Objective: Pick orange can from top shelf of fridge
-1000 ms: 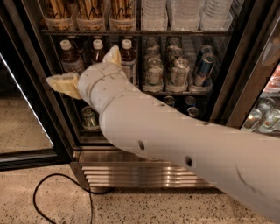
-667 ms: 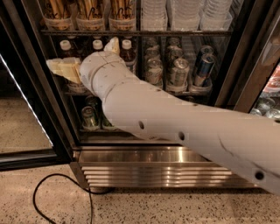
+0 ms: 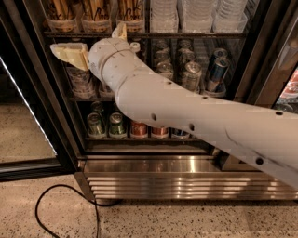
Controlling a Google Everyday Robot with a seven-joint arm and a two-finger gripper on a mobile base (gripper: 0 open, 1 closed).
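A white, tube-shaped robot arm (image 3: 195, 116) runs from the lower right up to the left. Its gripper (image 3: 87, 39) is at the front of the fridge (image 3: 63, 125), a tall display cooler with a black frame. The gripper is level with the top shelf (image 3: 186, 35), a dark metal wire rack with a thin front rail.

The 2 cream fingers (image 3: 70, 54) are spread wide apart with nothing between them. 1 points left just under the rail, and the other points up across it.

A clear tub of brown sticks stands on the top shelf above the gap between the 2 fingers. The picture edge cuts off its top. 2 like tubs flank it:
- The left twin (image 3: 58, 11) stands above the left-pointing finger.
- The right twin (image 3: 131, 9) stands right behind the upward finger, whose tip overlaps its lower edge. Whether they touch cannot be told.

Right of the fingers on the same rack stand stacked clear plastic tubs (image 3: 219, 14).

On the rack below the fingers are labelled brown bottles, a white-capped bottle (image 3: 135, 46) beside the wrist, silver cans (image 3: 191, 74) and a blue can (image 3: 216, 69).

Lower still are 2 green cans (image 3: 95, 125) and 2 red cans (image 3: 138, 129). Under them is the stainless-steel louvred base (image 3: 186, 179). A black cable (image 3: 65, 209) lies on the speckled floor (image 3: 186, 223).
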